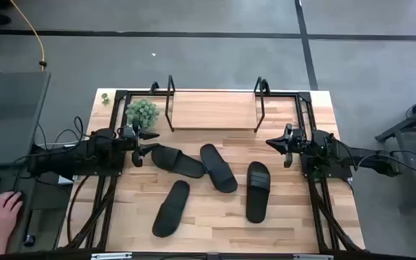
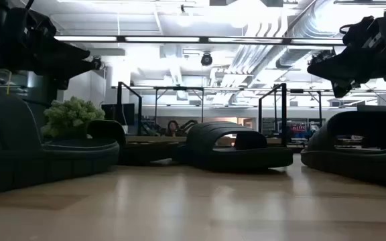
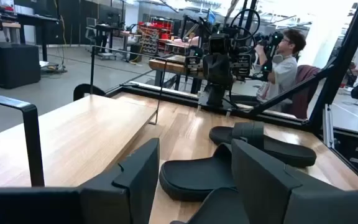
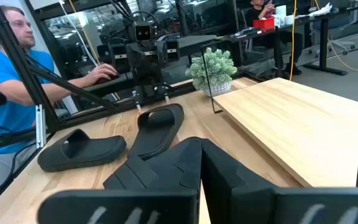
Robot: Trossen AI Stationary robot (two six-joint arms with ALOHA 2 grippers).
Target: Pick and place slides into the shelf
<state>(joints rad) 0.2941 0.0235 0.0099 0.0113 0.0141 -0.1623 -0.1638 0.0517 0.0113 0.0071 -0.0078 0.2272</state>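
Note:
Four black slides lie sole-down on the table in front of the shelf (image 1: 214, 110): one (image 1: 178, 162) by the left gripper, one (image 1: 218, 167) at the middle, one (image 1: 258, 191) toward the right, and one (image 1: 171, 209) nearer the near edge. The shelf's light wood board (image 3: 73, 134) has nothing on it. My left gripper (image 1: 149, 141) is open and hovers above the table just left of the nearest slide (image 3: 197, 177), whose end shows between and beyond the fingers. My right gripper (image 1: 271, 142) is shut and hangs raised at the table's right, clear of all slides.
A small green potted plant (image 1: 141, 112) stands at the shelf's left end. Black frame rails (image 1: 316, 195) run along both table sides. A person's hand (image 1: 2, 213) rests on a desk left of the table. People (image 4: 5, 74) sit beyond the table's edges.

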